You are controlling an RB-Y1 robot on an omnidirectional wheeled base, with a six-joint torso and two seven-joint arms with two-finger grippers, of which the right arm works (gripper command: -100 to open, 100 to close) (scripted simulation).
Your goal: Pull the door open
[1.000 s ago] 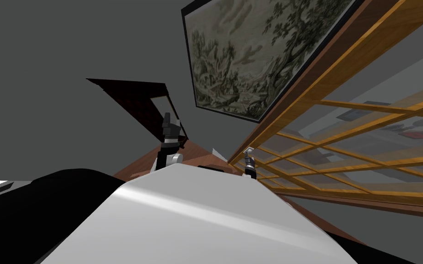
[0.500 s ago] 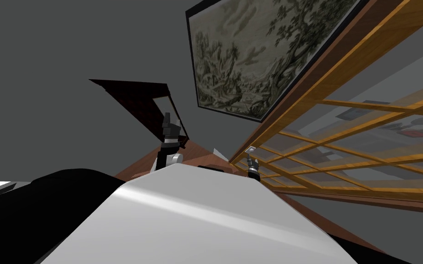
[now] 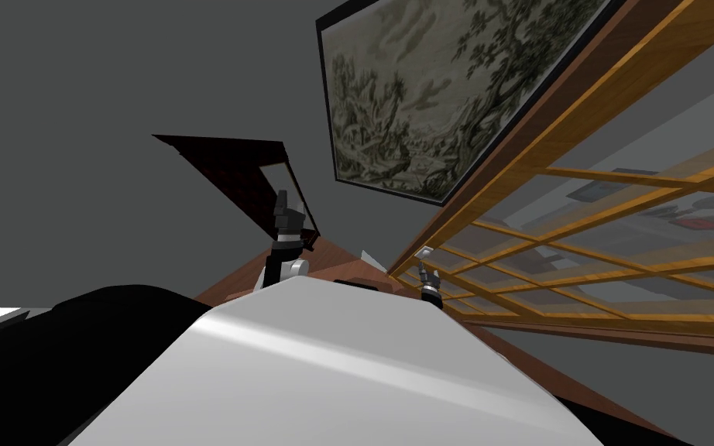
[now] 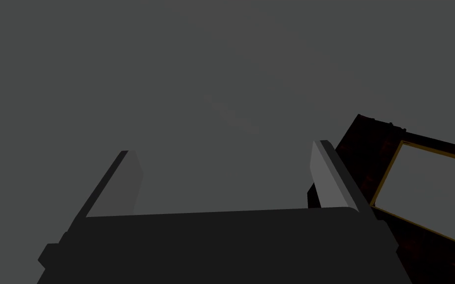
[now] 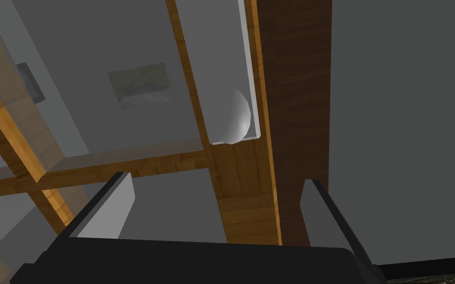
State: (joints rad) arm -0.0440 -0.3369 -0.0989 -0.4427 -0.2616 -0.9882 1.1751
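Note:
The door point(image 3: 580, 232) is a lattice of orange-brown wooden bars with glass panes, at the right of the head view. Its handle point(image 5: 235, 117) is a light grey plate with a rounded knob, set on the door's edge bar beside the dark brown frame point(image 5: 295, 98). In the head view the handle point(image 3: 426, 252) shows just above my right gripper point(image 3: 427, 272). In the right wrist view my right gripper point(image 5: 216, 199) is open and holds nothing. The handle lies beyond its fingertips, apart from them. My left gripper point(image 3: 286, 203) is raised near the grey wall, and my left gripper point(image 4: 226, 172) is open and holds nothing.
A large landscape painting point(image 3: 425, 85) in a black frame hangs left of the door. A dark red framed panel point(image 3: 231, 166) stands behind my left arm, and the same dark red panel point(image 4: 419, 187) appears beside the left fingers. Brown wooden floor point(image 3: 239, 279) lies below.
The whole head view has shifted slightly to the right, so I have turned a little. My right gripper has edged rightward and stays just below the handle. The left arm has not moved.

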